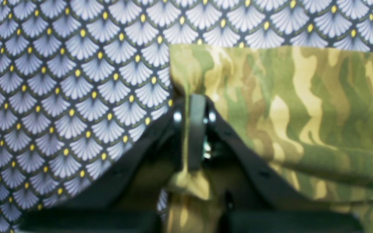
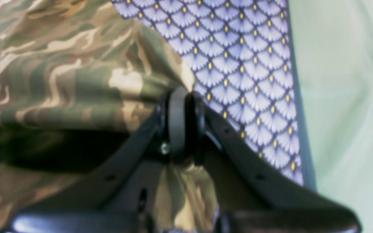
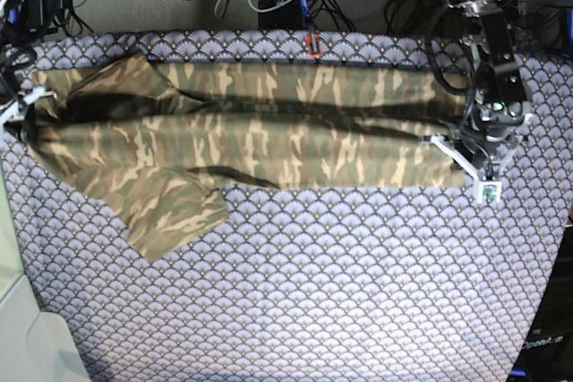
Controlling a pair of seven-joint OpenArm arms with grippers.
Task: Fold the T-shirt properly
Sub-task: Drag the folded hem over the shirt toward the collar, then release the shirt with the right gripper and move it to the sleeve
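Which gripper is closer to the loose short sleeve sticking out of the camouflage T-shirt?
Right. The right gripper pinches the camouflage T-shirt near that sleeve; the left gripper pinches the far end.

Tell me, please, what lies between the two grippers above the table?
In the base view, the T-shirt spans the whole stretch, held up lengthwise off the table cloth from the right gripper to the left gripper. Each gripper is shut on one end of it.

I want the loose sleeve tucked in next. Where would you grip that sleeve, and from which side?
Judging by its pose, grip the sleeve at its free outer corner, coming from the bare table cloth below it in the base view. It lies flat, pointing away from the T-shirt body, with nothing around that corner.
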